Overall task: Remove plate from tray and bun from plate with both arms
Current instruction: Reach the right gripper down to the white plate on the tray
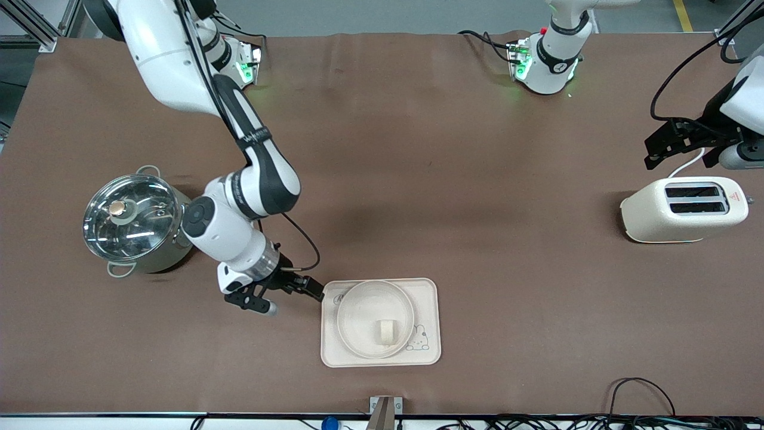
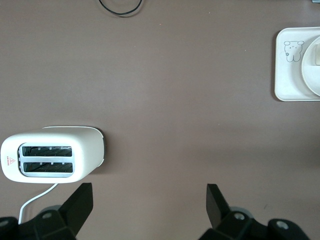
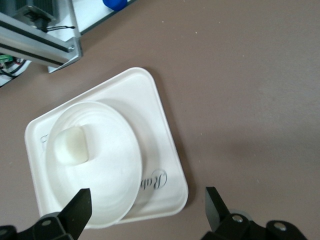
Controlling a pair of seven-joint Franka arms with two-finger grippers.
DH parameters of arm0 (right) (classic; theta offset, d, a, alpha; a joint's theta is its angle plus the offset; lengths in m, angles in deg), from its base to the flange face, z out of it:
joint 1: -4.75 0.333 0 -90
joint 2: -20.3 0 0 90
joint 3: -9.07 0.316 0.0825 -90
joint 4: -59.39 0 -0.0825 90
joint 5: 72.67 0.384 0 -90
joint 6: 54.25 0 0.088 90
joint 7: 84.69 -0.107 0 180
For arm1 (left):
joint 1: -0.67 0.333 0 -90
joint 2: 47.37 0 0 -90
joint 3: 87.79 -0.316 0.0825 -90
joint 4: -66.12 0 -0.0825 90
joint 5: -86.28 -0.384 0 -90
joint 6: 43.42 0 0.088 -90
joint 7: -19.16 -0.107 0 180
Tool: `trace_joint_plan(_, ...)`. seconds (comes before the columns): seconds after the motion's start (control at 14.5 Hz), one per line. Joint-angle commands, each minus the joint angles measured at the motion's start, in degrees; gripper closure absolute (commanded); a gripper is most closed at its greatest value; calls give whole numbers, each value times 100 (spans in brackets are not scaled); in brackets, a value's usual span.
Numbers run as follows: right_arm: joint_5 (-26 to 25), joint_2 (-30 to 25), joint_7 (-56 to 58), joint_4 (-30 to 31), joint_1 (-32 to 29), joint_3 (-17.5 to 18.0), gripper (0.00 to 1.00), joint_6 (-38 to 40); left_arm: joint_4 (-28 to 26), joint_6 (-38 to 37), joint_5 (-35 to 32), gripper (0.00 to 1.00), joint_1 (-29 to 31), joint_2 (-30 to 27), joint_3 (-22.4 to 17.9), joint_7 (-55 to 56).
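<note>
On the tray (image 1: 427,352) sits the plate (image 1: 358,334), bun (image 1: 387,332) inside it. Right end effector (image 1: 298,286) hangs just beside the tray's corner toward the pot (image 1: 134,224), fingers apart, empty. Left end effector (image 1: 680,149) waits over the tabletop (image 1: 447,179) by the toaster (image 1: 683,209), fingers apart, empty.

Bun (image 1: 386,331) lies in plate (image 1: 375,319) on tray (image 1: 427,352).

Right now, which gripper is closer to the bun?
Right. The right gripper is open beside the tray that holds the plate and bun. The left gripper is open above the toaster, at the left arm's end.
</note>
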Motion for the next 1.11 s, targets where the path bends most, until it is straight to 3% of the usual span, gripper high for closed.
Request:
trace_joint_plan(0.0, 155, 685, -284, -901, 11, -34, 0, 15, 136, -86, -44, 0, -2, 53, -7, -82)
trace_joint_plan(0.28, 173, 1687, -686, -2035, 20, 177, 1, -108, 136, -86, -44, 0, -2, 53, -7, -82)
trace_joint_plan(0.41, 173, 1978, -742, -2274, 29, 213, 4, -345, 136, -86, -44, 0, -2, 53, -7, -82)
trace_joint_plan(0.62, 173, 2076, -672, -2327, 64, 204, 22, -381, 136, -86, -35, 0, 6, 53, -7, -91)
trace_joint_plan(0.69, 164, 2076, -541, -2327, 64, 204, 40, -381, 136, -86, -35, 0, 6, 53, -7, -91)
trace_joint_plan(0.76, 164, 2102, -409, -2327, 72, 204, 45, -381, 136, -86, -35, 0, 6, 53, -7, -91)
trace_joint_plan(0.9, 164, 2128, -372, -2327, 81, 195, 54, -381, 136, -86, -35, 0, -2, 53, -7, -91)
trace_joint_plan(1.04, 164, 2146, -381, -2327, 99, 204, 55, -390, 136, -86, -35, 0, 6, 53, -7, -91)
